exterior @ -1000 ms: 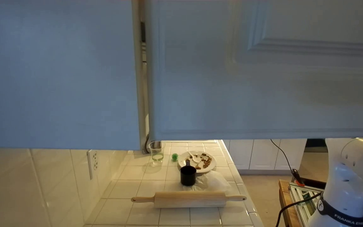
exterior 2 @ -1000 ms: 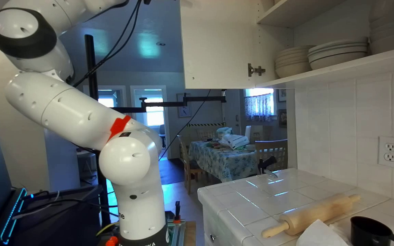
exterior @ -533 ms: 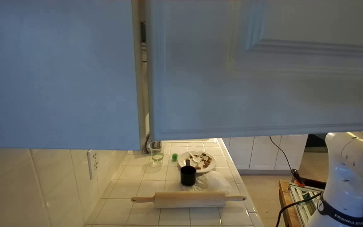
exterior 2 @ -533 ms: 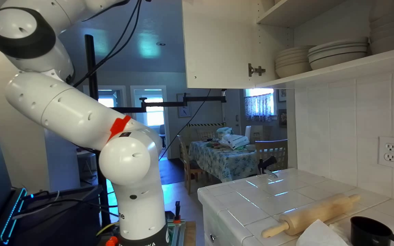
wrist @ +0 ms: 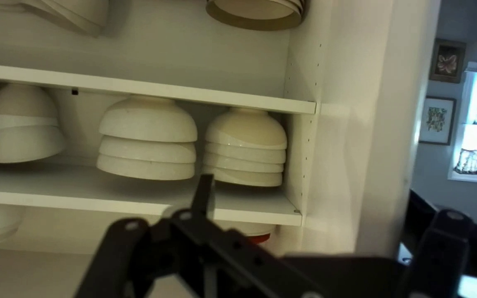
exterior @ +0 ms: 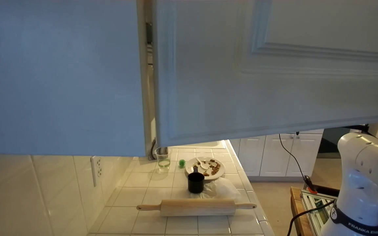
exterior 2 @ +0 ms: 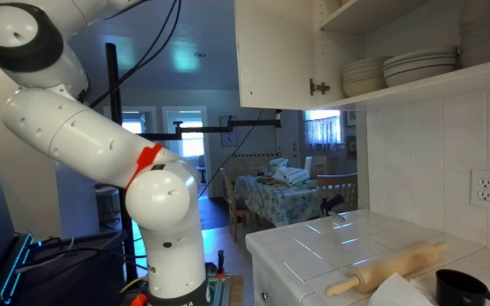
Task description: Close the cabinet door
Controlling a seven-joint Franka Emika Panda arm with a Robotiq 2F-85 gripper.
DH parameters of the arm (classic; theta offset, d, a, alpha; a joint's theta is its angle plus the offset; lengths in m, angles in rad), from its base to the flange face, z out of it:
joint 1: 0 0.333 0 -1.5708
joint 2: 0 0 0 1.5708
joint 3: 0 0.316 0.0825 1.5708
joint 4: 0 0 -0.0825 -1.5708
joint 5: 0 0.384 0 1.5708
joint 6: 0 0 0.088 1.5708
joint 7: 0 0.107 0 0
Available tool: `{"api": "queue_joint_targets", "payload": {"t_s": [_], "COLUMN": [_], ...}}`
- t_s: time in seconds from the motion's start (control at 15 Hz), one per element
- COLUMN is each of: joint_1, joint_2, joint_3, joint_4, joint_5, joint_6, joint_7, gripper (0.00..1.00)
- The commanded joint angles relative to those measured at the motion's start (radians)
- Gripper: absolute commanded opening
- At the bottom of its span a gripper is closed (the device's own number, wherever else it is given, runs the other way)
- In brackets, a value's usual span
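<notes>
Gripper spread wide, no hold on anything; seen only in the wrist view, since the arm leaves the top of the frame in an exterior view. Cabinet door sticks well out from the cabinet, upright, its free edge standing in the gap, far nearer the outer finger than the shelf-side finger. Outer finger is just beside the door's outer face, maybe touching, can't tell. From that edge the door runs ahead of the hand to the hinge; height can't be told, top cut off in both exterior views. Bowls sit ahead of the hand, shelf side. One arm only, no choice there. Early in the job, I'd judge: most of the swing left. Next move wants the outer finger pressing the outer face, free edge carried sideways toward the bowls in an arc round the hinge. Risk: shelf-side finger is inside the swing, could get pinched against the cabinet unless pulled clear.
</notes>
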Motion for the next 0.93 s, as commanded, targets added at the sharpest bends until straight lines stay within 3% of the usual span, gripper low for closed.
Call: {"api": "queue_joint_targets", "payload": {"t_s": [0.0, 0.87], "joint_1": [0.022, -0.011], "joint_2": [0.003, -0.075], "joint_3": [-0.039, -0.119], "joint_4": [-0.038, -0.146], "joint_5": [-0.025, -0.059], "joint_6": [0.067, 0.132], "joint_7": [-0.051, -0.029], "gripper": [1.00, 1.00]}}
